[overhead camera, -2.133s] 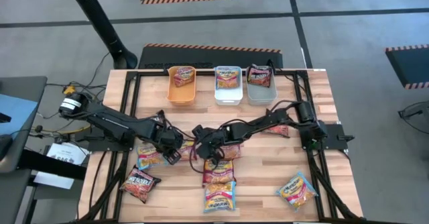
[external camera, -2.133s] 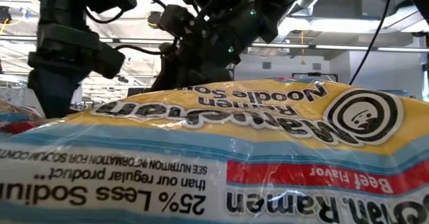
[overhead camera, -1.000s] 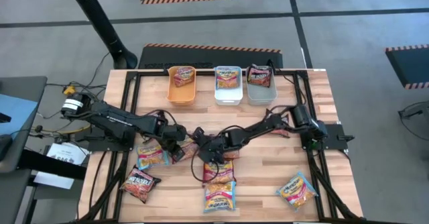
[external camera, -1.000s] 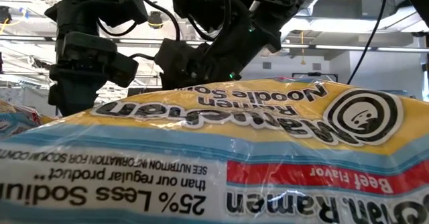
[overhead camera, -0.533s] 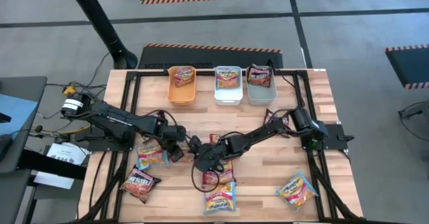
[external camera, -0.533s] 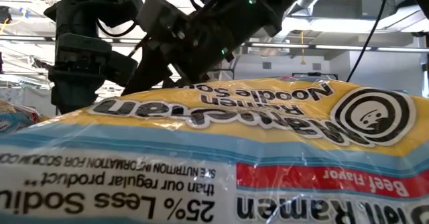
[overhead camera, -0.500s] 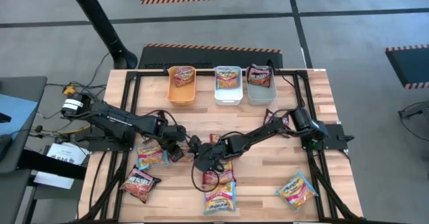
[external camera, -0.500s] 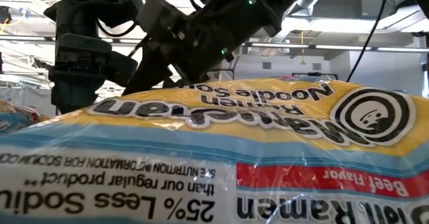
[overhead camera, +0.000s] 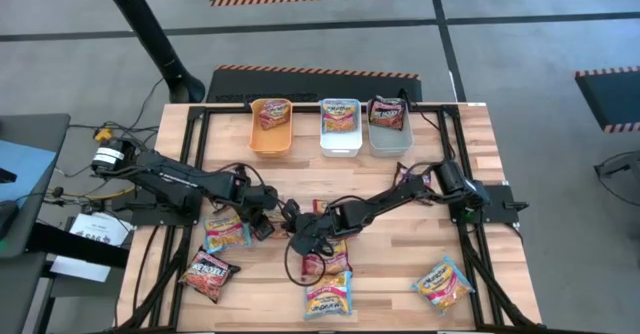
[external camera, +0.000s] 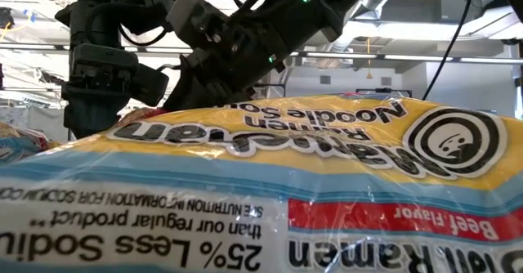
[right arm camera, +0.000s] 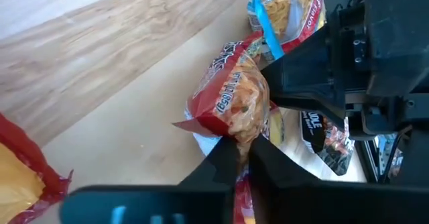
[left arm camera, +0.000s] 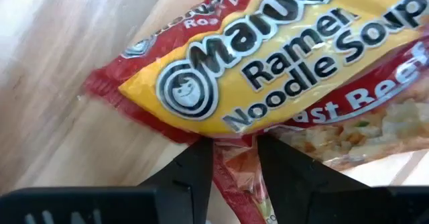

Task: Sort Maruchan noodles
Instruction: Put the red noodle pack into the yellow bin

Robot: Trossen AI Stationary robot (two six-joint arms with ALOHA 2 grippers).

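A maroon-red Maruchan noodle packet stands crumpled between my two grippers near the table's middle. My left gripper, also seen from above, is part open around a red wrapper edge. My right gripper, also seen from above, is shut on the packet from the other side. More packets lie flat on the wood: a blue-pink one, a red one and two near the front. The orange, white and grey bins each hold packets. My left gripper has a red wrapper edge between its two part-open fingers, coming steeply from above. A yellow-and-red Roast Beef face spreads beyond the fingers over the wood. Whether it is the same packet, I cannot tell. My right gripper pinches the crumpled packet's lower part between its two fingers, slanting down from the table's right. The packet stands up beyond the fingers, bunched, against the left gripper's dark fingers.
Two more packets lie at the right. A big yellow packet fills the low view right in front of the camera. Black frame rails run along the table's edges. The two arms nearly meet at the middle.
My right gripper has gone toward the table's left and near edge, right up to my left gripper. A bit of red wrapper now shows above the yellow packet in the low view, between the two arms.
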